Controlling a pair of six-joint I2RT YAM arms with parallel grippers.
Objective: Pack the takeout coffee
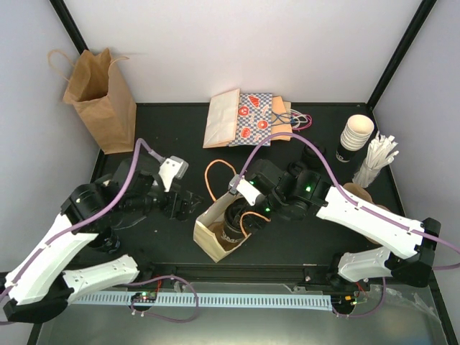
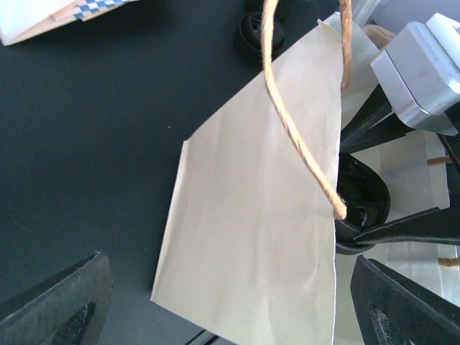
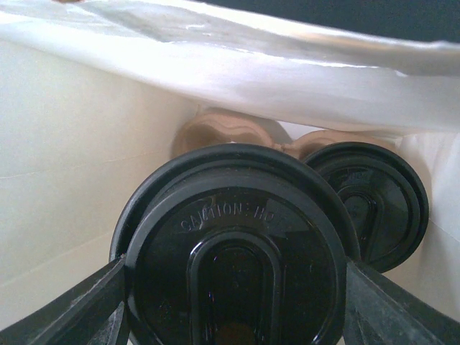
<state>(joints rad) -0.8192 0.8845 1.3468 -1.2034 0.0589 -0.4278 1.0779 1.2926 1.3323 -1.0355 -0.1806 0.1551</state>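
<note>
A brown paper bag (image 1: 100, 100) stands upright at the back left of the black bench (image 1: 172, 129). At the back centre lie 2 flat bags, a plain tan bag (image 1: 221, 118) beside a patterned bag (image 1: 256, 118). A bundle of white sticks (image 1: 377, 159) stands at the right edge, and a cream handled bag (image 1: 210, 236) stands open near the front, its orange twine handle (image 2: 298, 136) arching above it.
</note>
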